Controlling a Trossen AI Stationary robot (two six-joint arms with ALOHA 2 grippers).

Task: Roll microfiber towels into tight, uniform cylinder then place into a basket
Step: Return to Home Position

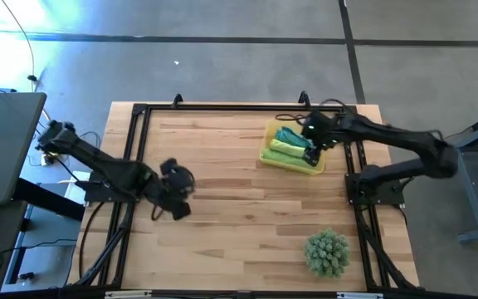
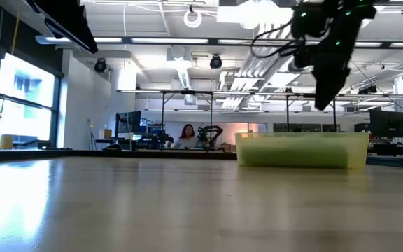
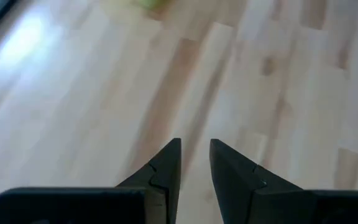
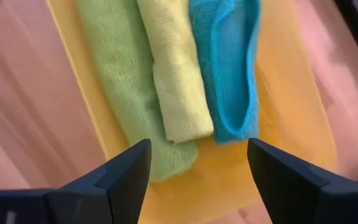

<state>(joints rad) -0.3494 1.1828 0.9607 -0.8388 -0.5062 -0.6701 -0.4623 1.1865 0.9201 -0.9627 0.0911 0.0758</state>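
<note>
The yellow tray [image 1: 318, 166] sits at the table's far right. In it lie three rolled towels side by side: a green one [image 4: 120, 81], a lime-yellow one [image 4: 173, 74] and a teal one [image 4: 229, 68]. The tray also shows in the low view [image 2: 303, 150]. My right gripper [image 4: 197, 165] is open above the tray, touching nothing; it also shows in the high view [image 1: 312, 137]. My left gripper [image 3: 194, 152] hangs over bare wood at the table's left [image 1: 177, 195], its fingers a narrow gap apart and empty.
A spiky green ball-shaped plant [image 1: 328, 253] stands near the table's front right. A black frame [image 1: 139, 112] runs along the table's edges. Bare wood lies between the two arms [image 1: 239, 191].
</note>
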